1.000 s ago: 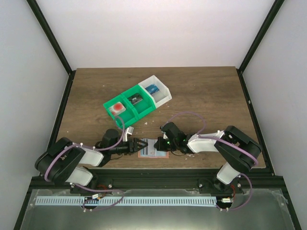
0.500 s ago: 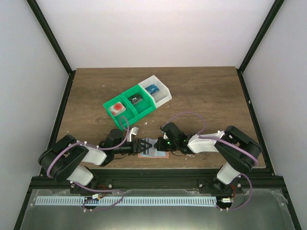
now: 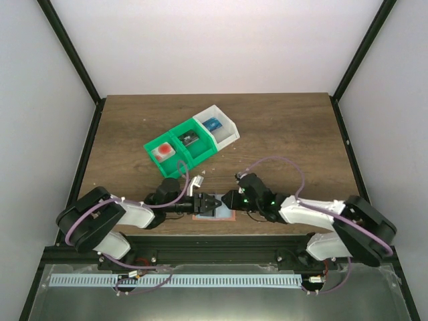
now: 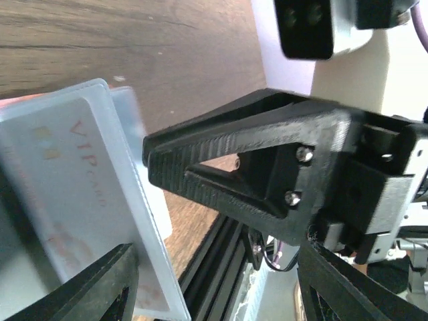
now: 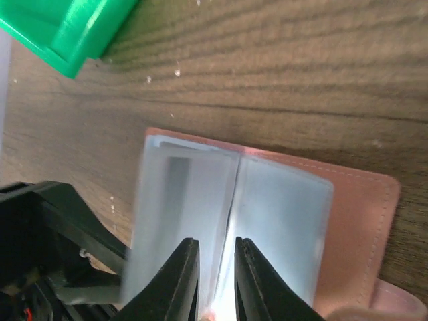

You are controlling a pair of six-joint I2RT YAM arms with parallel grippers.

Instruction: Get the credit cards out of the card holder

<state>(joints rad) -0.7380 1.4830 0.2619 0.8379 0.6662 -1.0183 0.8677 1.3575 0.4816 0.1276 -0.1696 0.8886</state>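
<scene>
Salmon-pink card holder [image 5: 361, 227]; pale grey-white credit cards [image 4: 73, 194], one with seemingly reddish lettering.

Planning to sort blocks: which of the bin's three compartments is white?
The end compartment holding the blue block; the other two are green.

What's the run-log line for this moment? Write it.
left gripper: open, beside whitish flat VIP card | right gripper: narrow gap over clear sleeve fold, grip unclear | salmon-brown leather card holder: open flat on wooden table
</scene>
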